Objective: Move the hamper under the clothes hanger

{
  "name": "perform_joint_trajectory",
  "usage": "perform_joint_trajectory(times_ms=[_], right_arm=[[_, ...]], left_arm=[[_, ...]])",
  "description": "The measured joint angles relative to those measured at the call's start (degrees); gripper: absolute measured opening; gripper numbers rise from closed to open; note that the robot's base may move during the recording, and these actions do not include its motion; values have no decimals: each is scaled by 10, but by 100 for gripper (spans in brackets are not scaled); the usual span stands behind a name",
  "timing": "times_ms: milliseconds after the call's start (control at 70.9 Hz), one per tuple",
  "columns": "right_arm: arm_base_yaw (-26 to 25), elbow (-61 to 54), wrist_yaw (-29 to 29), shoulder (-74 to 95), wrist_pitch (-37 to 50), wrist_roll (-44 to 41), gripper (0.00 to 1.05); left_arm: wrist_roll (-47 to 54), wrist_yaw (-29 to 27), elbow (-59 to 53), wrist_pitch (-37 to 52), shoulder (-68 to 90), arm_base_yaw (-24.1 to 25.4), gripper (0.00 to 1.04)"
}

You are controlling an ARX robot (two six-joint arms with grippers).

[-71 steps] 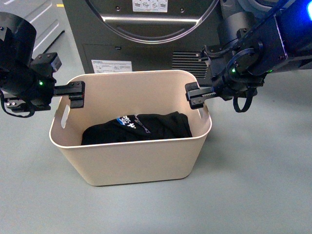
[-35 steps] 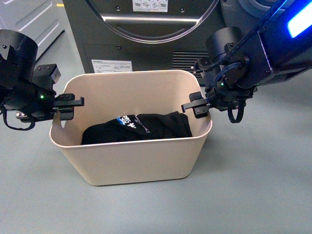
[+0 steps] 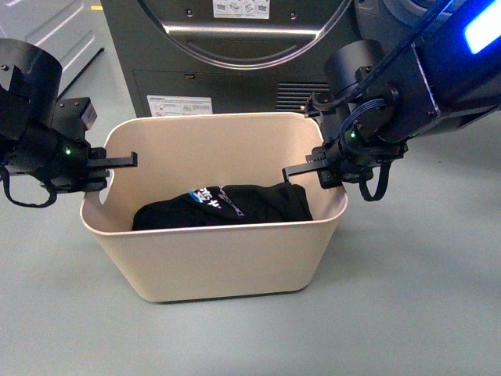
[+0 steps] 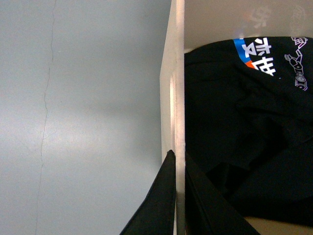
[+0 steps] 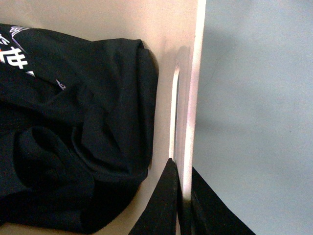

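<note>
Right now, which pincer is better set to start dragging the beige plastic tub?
Left, narrowly. The left pincer sits flush on both wall faces of the beige plastic hamper; the right pincer also straddles the rim, but its outer contact is unclear.

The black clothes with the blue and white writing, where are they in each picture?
Front view: the black clothes lie inside the beige plastic hamper.
Left wrist view: clothes just inside the hamper's rim.
Right wrist view: clothes beside the handle slot.
Shared landmark: the rim.

Dark grey dryer [image 3: 235, 78] at back, white label [image 3: 178, 106] on lower panel; crumpled black printed garment [image 3: 227, 207]; grey floor [image 3: 407, 313].
</note>
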Motion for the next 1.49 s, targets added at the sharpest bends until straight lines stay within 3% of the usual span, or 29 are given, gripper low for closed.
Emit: perform_joint_trajectory(times_ms=[536,888,1494], right_arm=[[-13,-69,-25,-150,-2,7,3],[-13,-120,-54,-250,-17,6,3],[7,-127,-66,-259,-18,5,3]], left_arm=[[3,-16,-40,-1,-134,-1,4],[5,-19,-55,-48,-214,2,4],[5,-27,-58,-50,-216,20,4]])
